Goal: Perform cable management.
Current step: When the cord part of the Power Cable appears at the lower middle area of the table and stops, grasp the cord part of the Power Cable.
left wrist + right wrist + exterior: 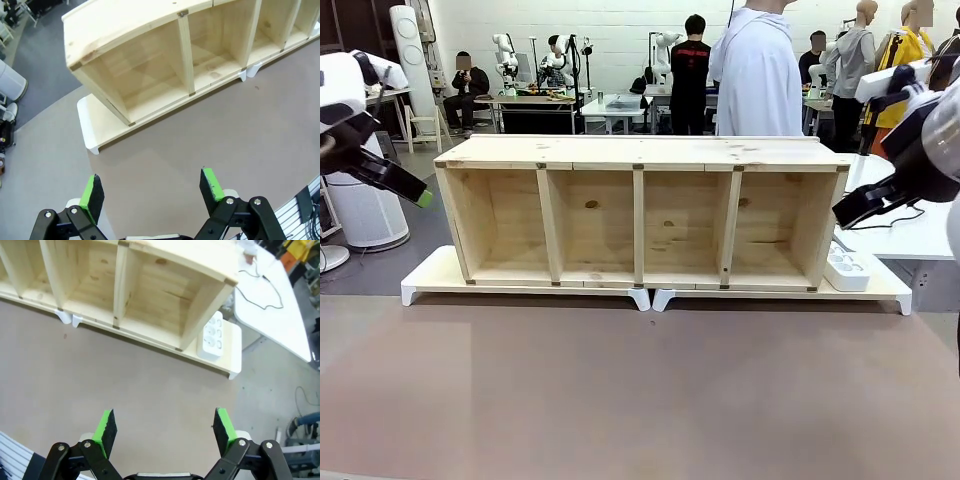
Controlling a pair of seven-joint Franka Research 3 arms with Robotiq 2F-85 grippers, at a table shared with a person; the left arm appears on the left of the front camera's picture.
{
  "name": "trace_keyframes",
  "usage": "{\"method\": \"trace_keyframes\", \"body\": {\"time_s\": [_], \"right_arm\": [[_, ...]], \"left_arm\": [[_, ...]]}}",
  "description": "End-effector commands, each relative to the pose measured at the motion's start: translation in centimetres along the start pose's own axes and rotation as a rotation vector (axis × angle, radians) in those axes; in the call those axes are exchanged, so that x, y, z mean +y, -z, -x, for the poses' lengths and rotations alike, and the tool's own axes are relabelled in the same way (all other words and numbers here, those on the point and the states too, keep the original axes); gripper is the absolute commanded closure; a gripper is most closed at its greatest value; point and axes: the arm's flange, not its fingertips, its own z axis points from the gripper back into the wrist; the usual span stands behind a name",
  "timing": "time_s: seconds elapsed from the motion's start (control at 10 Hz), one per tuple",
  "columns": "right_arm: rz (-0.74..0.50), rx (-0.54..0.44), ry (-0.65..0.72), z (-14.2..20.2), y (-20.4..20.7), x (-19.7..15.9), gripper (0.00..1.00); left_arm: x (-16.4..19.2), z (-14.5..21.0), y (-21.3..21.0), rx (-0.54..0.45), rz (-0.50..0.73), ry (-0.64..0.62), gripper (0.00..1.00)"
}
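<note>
The cable [264, 278] is a thin black cord lying in loose curves on a white side table [280, 325], past the right end of the wooden shelf [640, 150]. My right gripper [165, 427] hovers open above the brown tabletop, well short of the cable, with nothing between its green pads. In the front view it [842, 214] hangs beside the shelf's right end. My left gripper [152, 192] is also open and empty, high over the table off the shelf's left end, where the front view shows it [420, 195] too.
The four-compartment shelf stands on two wooden risers [520, 290]. A white power strip [847, 268] lies on the right riser beside the shelf's end wall. A person in a white shirt [755, 75] stands behind the shelf. Bare brown tabletop [640, 390] stretches in front.
</note>
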Motion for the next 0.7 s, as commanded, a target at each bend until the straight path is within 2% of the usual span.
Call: {"method": "trace_keyframes", "body": {"time_s": [0.0,0.3,0.4,0.6], "right_arm": [[0.03,-0.019,0.031,8.8,1.5,1.5,0.0],[0.009,-0.036,0.026,8.7,2.1,1.8,0.0],[0.026,-0.024,0.009,0.4,-2.1,0.8,0.0],[0.026,-0.024,0.009,0.4,-2.1,0.8,0.0]], "left_arm": [[-3.6,12.5,2.5,-0.011,-0.002,-0.002,0.0],[-3.8,12.5,3.3,-0.021,0.041,0.008,0.0],[0.0,0.7,-1.8,0.004,0.0,-0.005,0.0],[0.0,0.7,-1.8,0.004,0.0,-0.005,0.0]]}}
